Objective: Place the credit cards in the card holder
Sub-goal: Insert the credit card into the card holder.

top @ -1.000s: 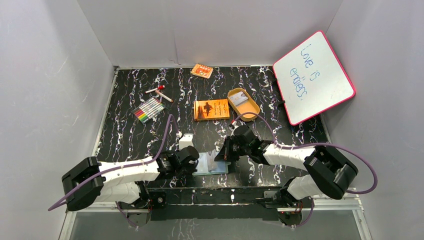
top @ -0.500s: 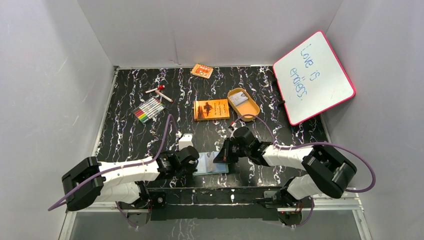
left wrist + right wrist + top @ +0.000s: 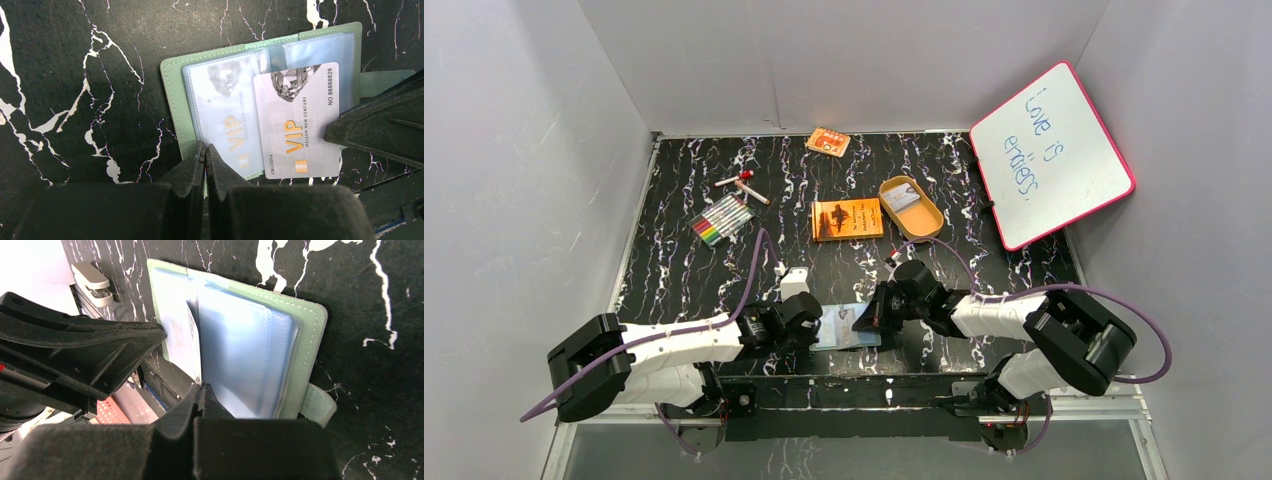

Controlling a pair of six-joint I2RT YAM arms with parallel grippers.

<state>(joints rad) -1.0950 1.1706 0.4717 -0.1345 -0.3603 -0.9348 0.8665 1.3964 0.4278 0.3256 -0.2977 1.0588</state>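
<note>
Touching the card holder (image 3: 172, 90) edge, the left claw (image 3: 205, 149) is fully closed.

Table (image 3: 674, 285): black top, white marble veining.
- Card holder (image 3: 849, 332) is laid open and flat on it, between the left gripper (image 3: 820, 328) and the right gripper (image 3: 860, 322), with the left tip at its edge and the right tip over its inside.
- A small white block (image 3: 795, 282) is seen just beyond the left gripper.
- An orange book (image 3: 847, 219) is placed well beyond both grippers; a tan oval tin (image 3: 911, 208) is set just right of it, beyond the right gripper.
- A marker pack (image 3: 723, 219) and two loose pens (image 3: 742, 185) are located far beyond the left gripper and off to its left.
- A small orange packet (image 3: 828, 141) is found at the far edge.
- A pink-framed whiteboard (image 3: 1051, 155) is propped at the table's right edge, far right of the right gripper.
</note>
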